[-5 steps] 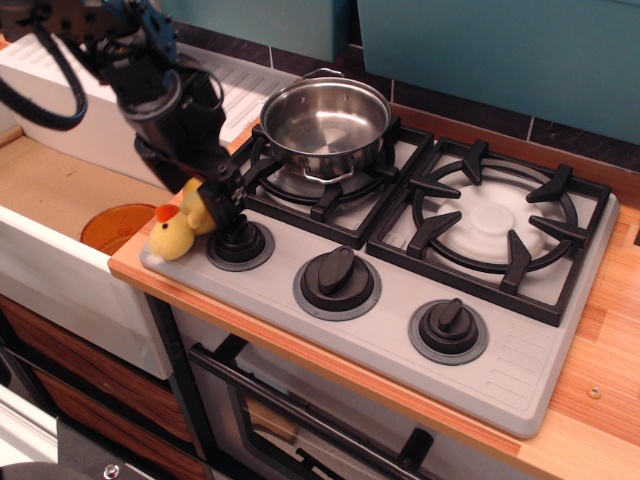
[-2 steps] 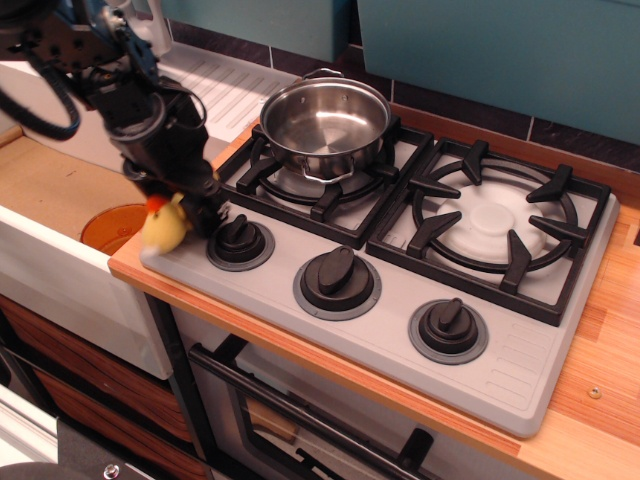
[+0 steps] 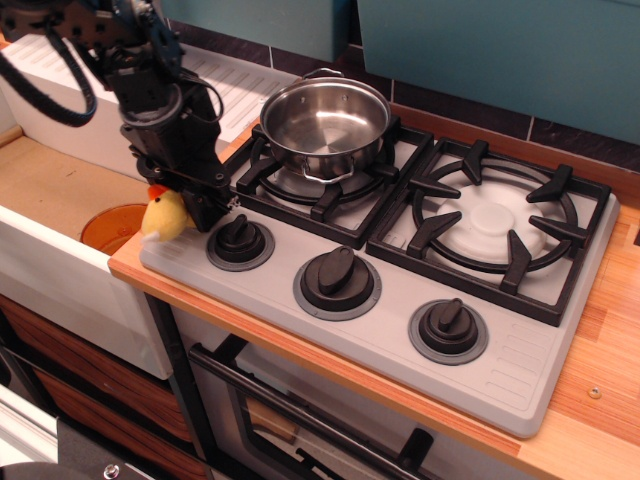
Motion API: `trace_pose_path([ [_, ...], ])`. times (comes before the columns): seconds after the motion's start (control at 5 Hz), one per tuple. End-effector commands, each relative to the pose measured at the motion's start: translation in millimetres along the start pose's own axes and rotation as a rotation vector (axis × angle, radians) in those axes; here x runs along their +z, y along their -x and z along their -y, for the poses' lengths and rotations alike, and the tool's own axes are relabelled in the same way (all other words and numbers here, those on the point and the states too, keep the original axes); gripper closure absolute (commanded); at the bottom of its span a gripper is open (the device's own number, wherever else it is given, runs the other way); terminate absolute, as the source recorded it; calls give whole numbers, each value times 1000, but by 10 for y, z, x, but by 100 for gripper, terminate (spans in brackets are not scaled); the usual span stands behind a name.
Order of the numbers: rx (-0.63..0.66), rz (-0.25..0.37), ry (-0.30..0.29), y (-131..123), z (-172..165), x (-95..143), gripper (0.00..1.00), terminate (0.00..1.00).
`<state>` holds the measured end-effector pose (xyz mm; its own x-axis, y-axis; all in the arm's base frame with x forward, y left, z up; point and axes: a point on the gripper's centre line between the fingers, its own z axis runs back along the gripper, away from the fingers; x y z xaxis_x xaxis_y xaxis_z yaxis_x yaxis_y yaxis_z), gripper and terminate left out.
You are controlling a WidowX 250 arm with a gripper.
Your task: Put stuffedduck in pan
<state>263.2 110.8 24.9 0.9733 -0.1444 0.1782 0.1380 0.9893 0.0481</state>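
The stuffedduck (image 3: pixel 164 214) is a small yellow plush with an orange-red top. It hangs at the stove's front left corner, lifted just off the surface. My gripper (image 3: pixel 185 203) is shut on its right side, with the black arm coming down from the upper left. The pan (image 3: pixel 324 125) is a shiny steel pot with loop handles. It stands empty on the back left burner, to the right of and behind the gripper.
An orange bowl lies in the sink at left, below the duck. Black knobs (image 3: pixel 240 240) (image 3: pixel 337 280) (image 3: pixel 448 328) line the stove front. The right burner grate (image 3: pixel 495 222) is bare. A white dish rack (image 3: pixel 235 90) sits behind the arm.
The gripper has closed on the duck at the stove corner. The pan has not moved.
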Motion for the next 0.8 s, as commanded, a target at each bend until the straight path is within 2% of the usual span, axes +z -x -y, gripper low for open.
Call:
trace_pose_path([
  [0.0, 0, -32, -64, -218, 77, 643, 100, 0],
  [0.2, 7, -65, -84, -385, 144, 963, 100, 0],
  [0.4, 4, -79, -93, -642, 243, 1124, 100, 0],
  [0.6, -12, -75, -94, -958, 316, 1142, 100, 0],
])
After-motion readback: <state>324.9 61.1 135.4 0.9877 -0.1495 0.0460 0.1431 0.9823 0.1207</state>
